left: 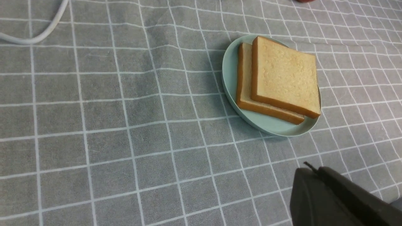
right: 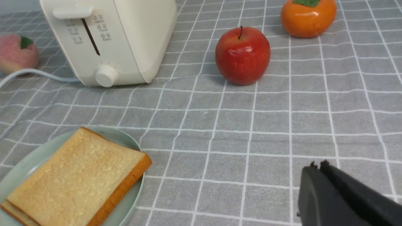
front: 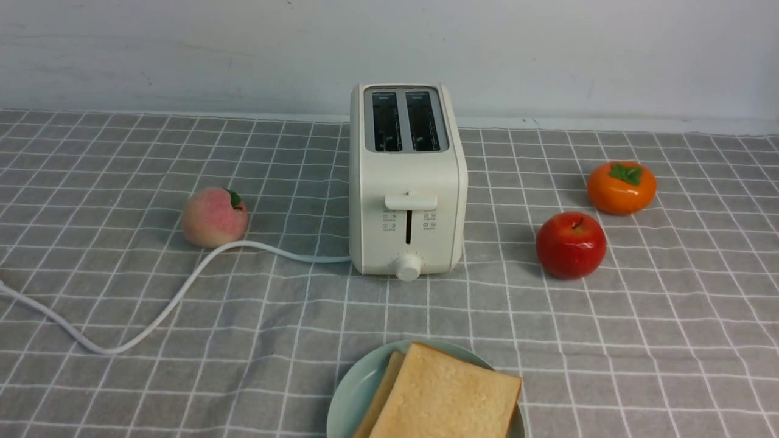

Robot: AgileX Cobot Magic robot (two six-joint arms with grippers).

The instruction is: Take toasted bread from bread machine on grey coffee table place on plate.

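Observation:
Two slices of toasted bread [front: 447, 398] lie stacked on the mint-green plate [front: 350, 404] at the front middle of the grey checked coffee table [front: 639, 340]. The stack also shows in the left wrist view [left: 282, 77] and in the right wrist view [right: 78, 175]. The cream-white bread machine [front: 408, 182] stands behind the plate, both slots empty, lever up. My left gripper [left: 309, 171] is shut and empty, above the cloth beside the plate [left: 230, 75]. My right gripper [right: 317, 166] is shut and empty, above the cloth to the right of the plate [right: 28, 163]. Neither arm shows in the front view.
A red apple [front: 571, 244] and an orange persimmon [front: 621, 187] lie right of the toaster. A peach [front: 214, 217] lies to its left. The white cord [front: 152, 316] runs from the toaster across the cloth toward the left edge. A pale wall stands behind the table.

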